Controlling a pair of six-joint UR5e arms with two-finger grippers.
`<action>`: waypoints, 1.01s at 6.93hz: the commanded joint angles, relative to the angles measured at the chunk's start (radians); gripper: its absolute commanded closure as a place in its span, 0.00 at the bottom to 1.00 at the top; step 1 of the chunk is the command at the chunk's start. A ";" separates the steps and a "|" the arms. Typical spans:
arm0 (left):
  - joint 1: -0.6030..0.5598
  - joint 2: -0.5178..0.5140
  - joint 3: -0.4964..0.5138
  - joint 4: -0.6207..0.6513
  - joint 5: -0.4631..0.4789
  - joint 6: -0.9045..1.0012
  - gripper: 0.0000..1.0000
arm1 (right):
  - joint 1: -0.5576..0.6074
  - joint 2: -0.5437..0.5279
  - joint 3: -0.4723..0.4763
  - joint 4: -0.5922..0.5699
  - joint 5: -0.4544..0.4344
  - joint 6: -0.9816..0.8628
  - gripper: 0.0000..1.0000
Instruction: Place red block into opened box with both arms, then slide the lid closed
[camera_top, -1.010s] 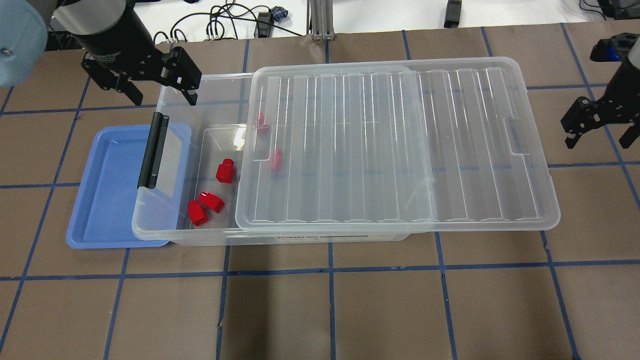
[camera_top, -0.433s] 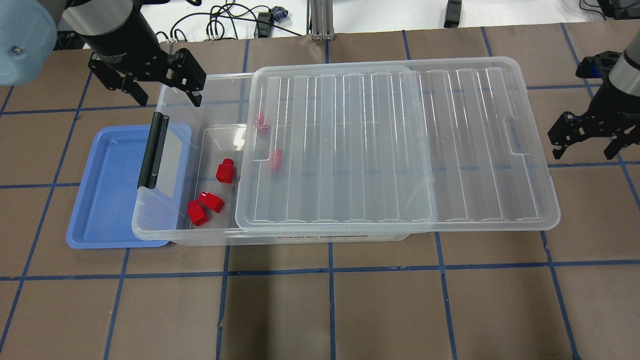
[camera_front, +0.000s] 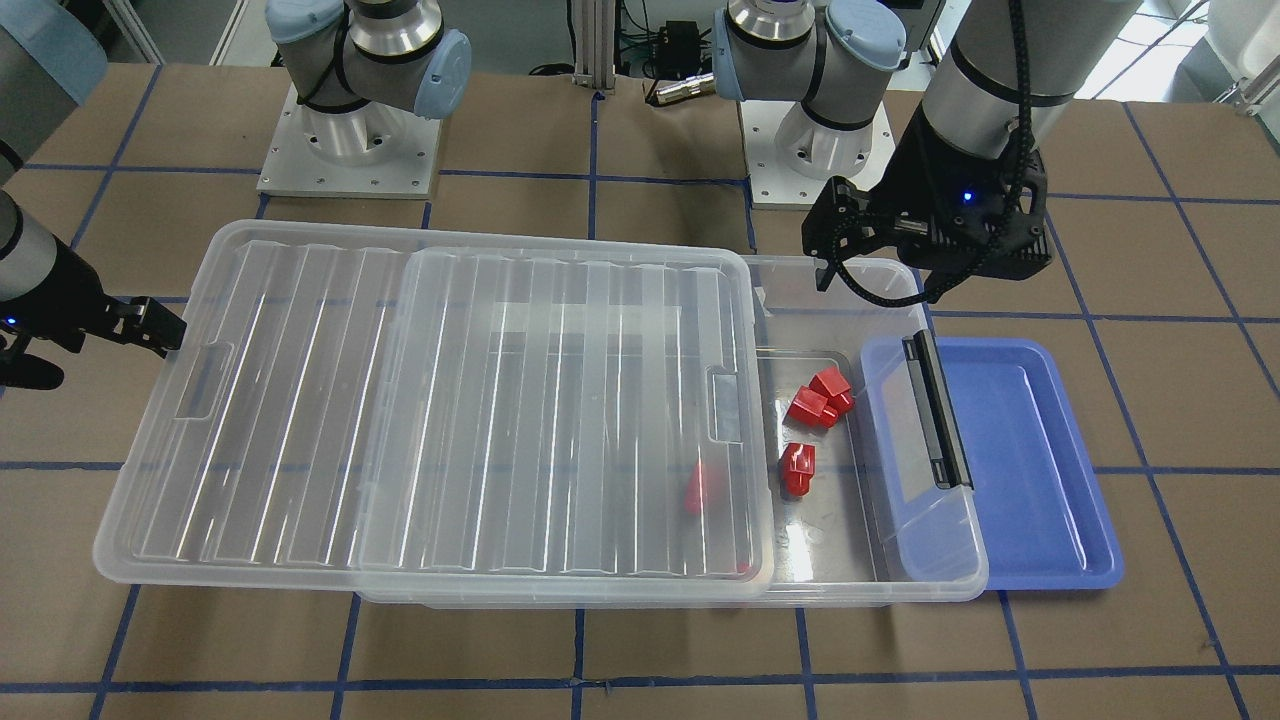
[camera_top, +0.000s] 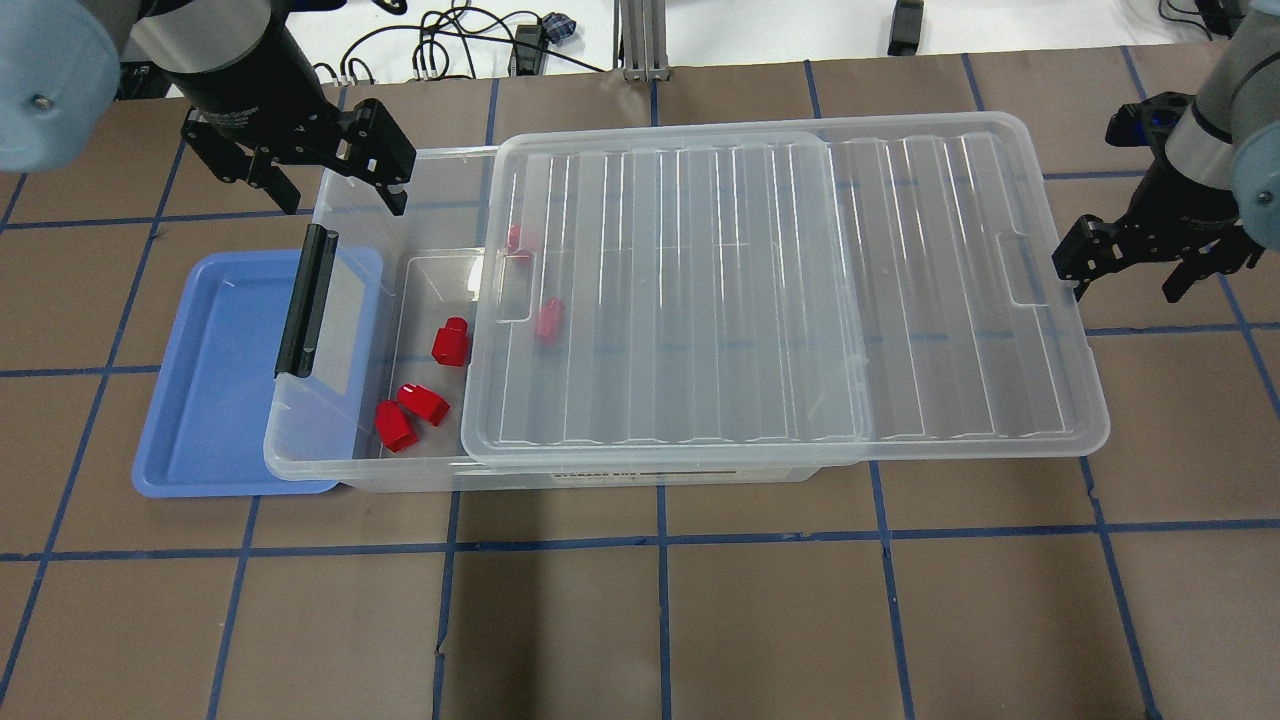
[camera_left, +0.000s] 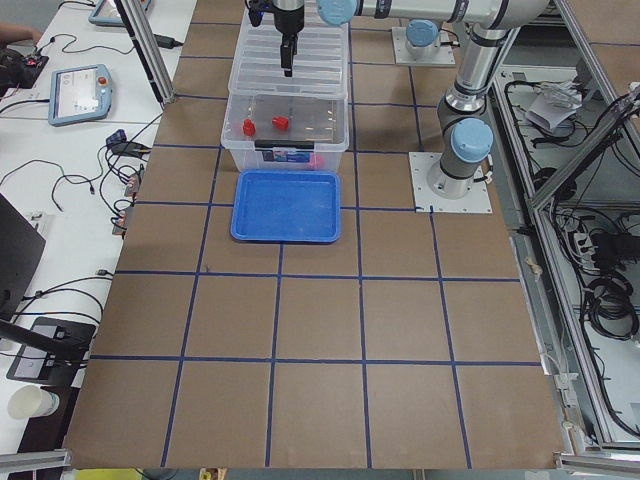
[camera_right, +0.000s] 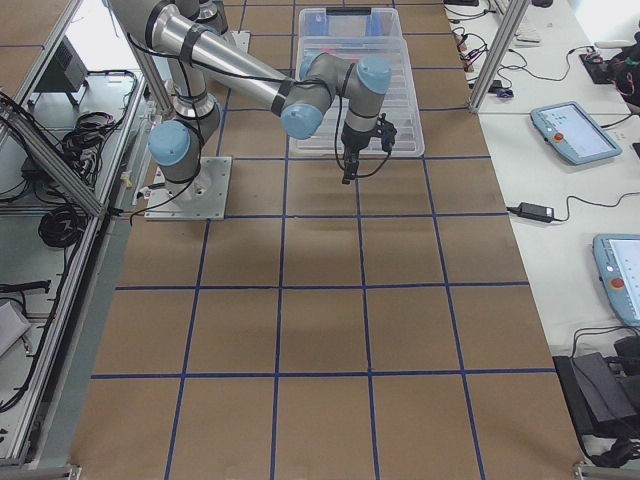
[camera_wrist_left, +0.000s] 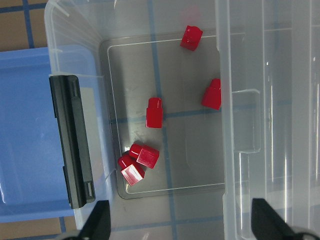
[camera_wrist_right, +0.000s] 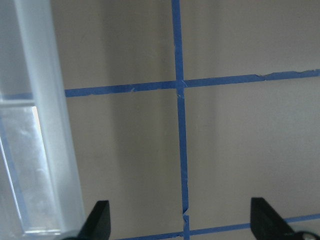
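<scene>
"Where are the red blocks (camera_top: 451, 342)?"

"All inside the box (camera_top: 300, 455). Three lie on its floor in the uncovered end: one on its own, and two touching each other nearer the front wall. Two more show faintly through the lid (camera_top: 760, 290), just under its edge."

"So the lid isn't across yet?"

"No. It sits on top of the box but is slid toward the robot's right and hangs out past that end. A strip at the end with the black bar (camera_top: 308, 300) is uncovered."

"And the left hand (camera_top: 340, 200)?"

"It hangs above the far corner of that uncovered end, fingers spread wide, holding nothing."

"The other one?"

"The right hand (camera_top: 1127, 282) is at the overhanging short edge of the lid, also spread wide with nothing in it. One finger (camera_top: 1078, 260) is right at the rim beside the notch (camera_top: 1025, 270). Whether it touches the plastic, I can't tell from here."

"What's the blue thing underneath?"

"A blue tray (camera_top: 200, 400), flat on the desk (camera_top: 700, 600). The bar end of the box overlaps one side of it."
</scene>
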 joint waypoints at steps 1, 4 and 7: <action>-0.001 -0.001 -0.002 0.000 0.000 0.000 0.00 | 0.065 -0.010 0.002 -0.013 0.052 0.049 0.00; -0.001 -0.001 -0.006 0.000 0.000 0.000 0.00 | 0.217 -0.010 0.002 -0.037 0.050 0.188 0.00; -0.001 0.001 -0.006 0.000 0.004 0.000 0.00 | 0.294 -0.012 -0.004 -0.095 0.067 0.230 0.00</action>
